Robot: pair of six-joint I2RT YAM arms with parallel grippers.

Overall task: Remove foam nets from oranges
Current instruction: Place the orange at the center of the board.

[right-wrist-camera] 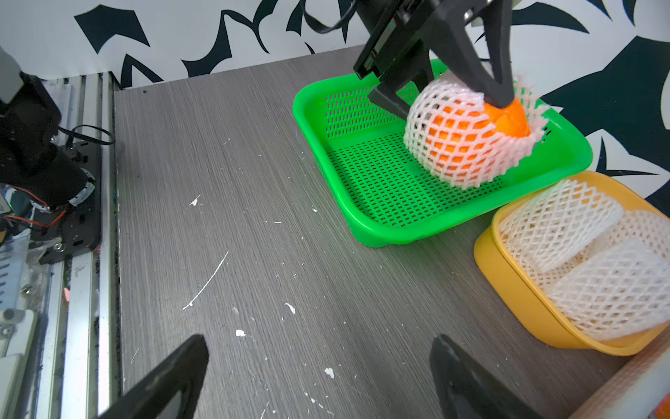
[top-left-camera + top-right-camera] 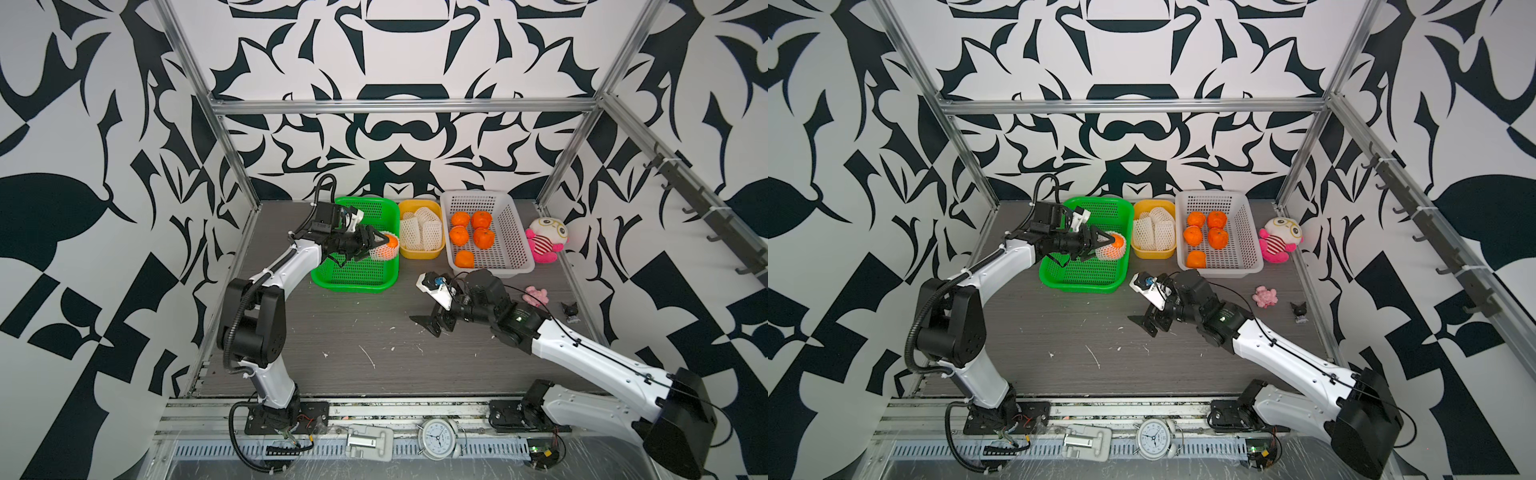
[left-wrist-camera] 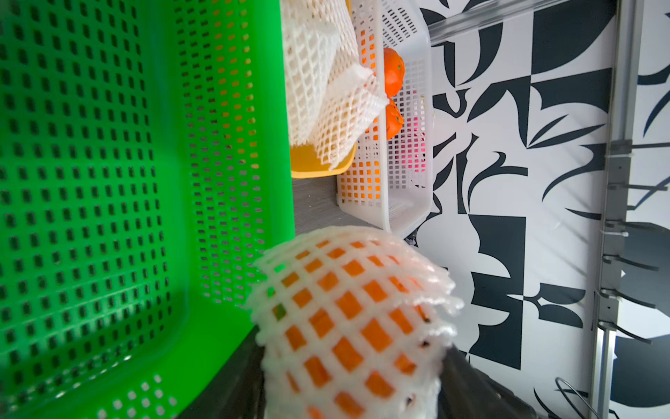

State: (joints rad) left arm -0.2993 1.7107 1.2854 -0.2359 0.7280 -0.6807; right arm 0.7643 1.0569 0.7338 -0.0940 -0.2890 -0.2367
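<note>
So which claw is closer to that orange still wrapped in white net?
The left. The left gripper is clamped on the netted orange at the green basket; the right gripper hangs open over the table, apart from it.

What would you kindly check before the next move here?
1. Hold: left gripper clamps the orange through its net: ok.
2. Net end open, peel showing: ok.
3. Free hand: right gripper open and empty: ok.
4. Drop spot: white basket has room for a sixth fruit: ok.
5. Net spot: tub has room for another: cannot tell.
</note>
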